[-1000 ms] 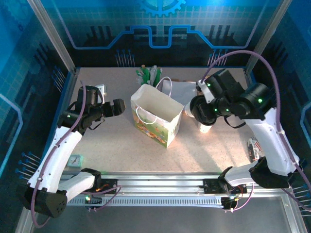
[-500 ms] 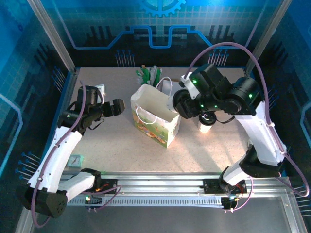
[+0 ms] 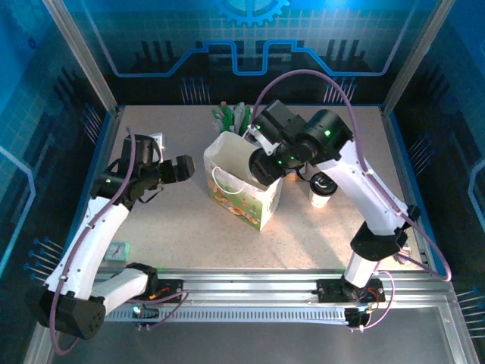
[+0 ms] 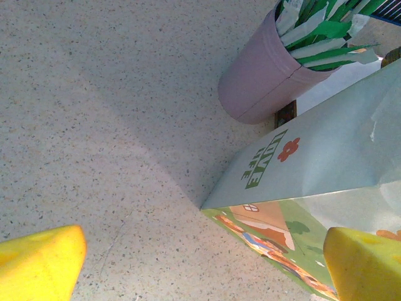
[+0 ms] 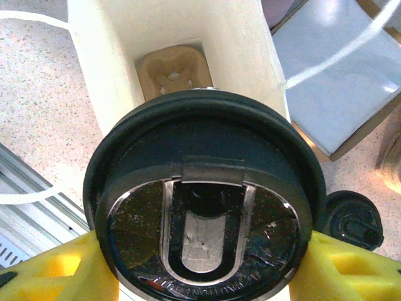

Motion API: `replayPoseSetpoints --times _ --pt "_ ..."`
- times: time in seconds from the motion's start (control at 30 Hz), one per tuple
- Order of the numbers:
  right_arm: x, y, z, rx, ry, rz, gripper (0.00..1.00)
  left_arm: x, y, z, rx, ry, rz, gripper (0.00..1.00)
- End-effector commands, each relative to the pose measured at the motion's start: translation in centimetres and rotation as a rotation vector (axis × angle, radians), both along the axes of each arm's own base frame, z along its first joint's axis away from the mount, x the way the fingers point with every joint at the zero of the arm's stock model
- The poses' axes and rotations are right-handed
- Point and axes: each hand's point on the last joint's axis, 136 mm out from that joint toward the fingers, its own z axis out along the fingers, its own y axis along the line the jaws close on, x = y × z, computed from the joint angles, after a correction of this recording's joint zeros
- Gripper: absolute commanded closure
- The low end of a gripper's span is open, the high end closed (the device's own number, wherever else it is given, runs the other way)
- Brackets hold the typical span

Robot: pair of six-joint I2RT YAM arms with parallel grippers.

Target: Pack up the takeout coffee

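My right gripper [image 5: 203, 266] is shut on a takeout coffee, whose round black lid [image 5: 203, 188] faces the wrist camera; the cup body is hidden beneath it. In the top view the right gripper [image 3: 265, 168] hangs over the open mouth of the white paper bag [image 3: 242, 193]. Below the lid, the bag's inner walls [image 5: 238, 50] and a brown cardboard carrier [image 5: 174, 72] on its floor show. A second lidded white cup [image 3: 322, 189] stands on the table right of the bag, its lid [image 5: 354, 221] beside my finger. My left gripper [image 3: 186, 168] is open, left of the bag [image 4: 313, 157].
A pink cup of green-and-white sticks [image 3: 231, 117] stands behind the bag, close to its corner [image 4: 260, 81]. A flat white sheet on a brown box [image 5: 338, 81] lies at the bag's far right. A small object [image 3: 117, 250] sits near the front left edge.
The right arm has swung left with the lidded cup, from beside the standing cup to above the bag's mouth. The left arm has stayed put.
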Motion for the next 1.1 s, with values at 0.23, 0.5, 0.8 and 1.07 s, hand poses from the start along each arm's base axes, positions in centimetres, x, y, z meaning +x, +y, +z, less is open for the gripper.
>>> replayPoseSetpoints --times 0.23,0.5,0.8,1.07 --pt "1.2 0.5 -3.7 -0.122 0.104 0.009 0.43 0.2 0.5 -0.5 0.017 0.001 0.006 0.02" --pt "3.0 0.6 -6.1 -0.161 0.157 -0.018 0.44 0.2 0.5 -0.5 0.017 0.000 0.006 0.02" --pt "3.4 1.0 -8.8 -0.190 0.240 -0.013 0.44 0.2 0.4 -0.5 0.018 0.002 0.002 0.02" --pt "3.2 0.6 -10.6 -0.238 0.286 -0.008 0.44 0.0 0.5 -0.4 0.016 -0.004 0.002 0.02"
